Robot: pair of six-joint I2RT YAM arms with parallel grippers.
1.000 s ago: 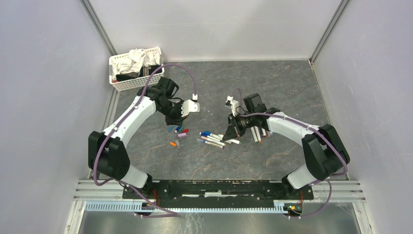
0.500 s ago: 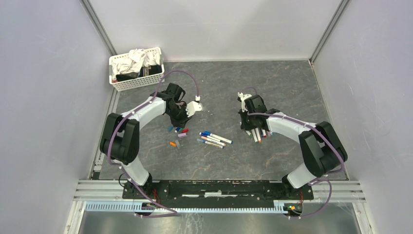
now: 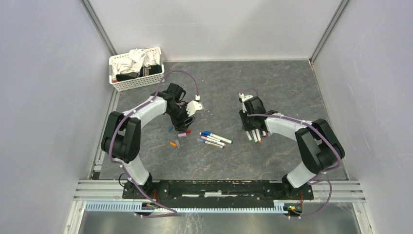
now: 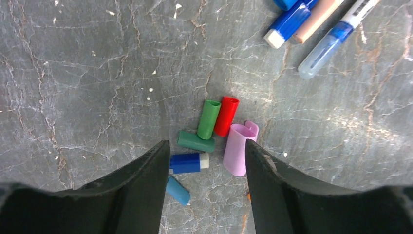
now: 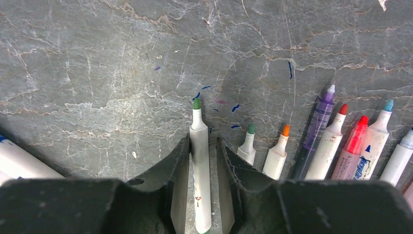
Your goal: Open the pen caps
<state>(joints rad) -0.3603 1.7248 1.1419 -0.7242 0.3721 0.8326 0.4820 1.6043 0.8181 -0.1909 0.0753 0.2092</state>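
Observation:
Several loose pen caps lie in a cluster under my left gripper, which is open and holds nothing: a green cap, a red cap, a pink cap, a dark green cap, a blue cap and a light blue cap. In the top view this gripper hovers just above the cluster. My right gripper is open, with an uncapped green-tipped pen lying loose between its fingers, a gap showing on the right side.
A row of uncapped pens lies just right of the right gripper. Several capped pens lie between the two arms. A white basket with cloths stands at the back left. An orange cap lies nearer the front.
The right arm drew away from the middle. The left gripper came down over the cap cluster and opened. The right gripper lowered beside the pen row and opened round the green-tipped pen.

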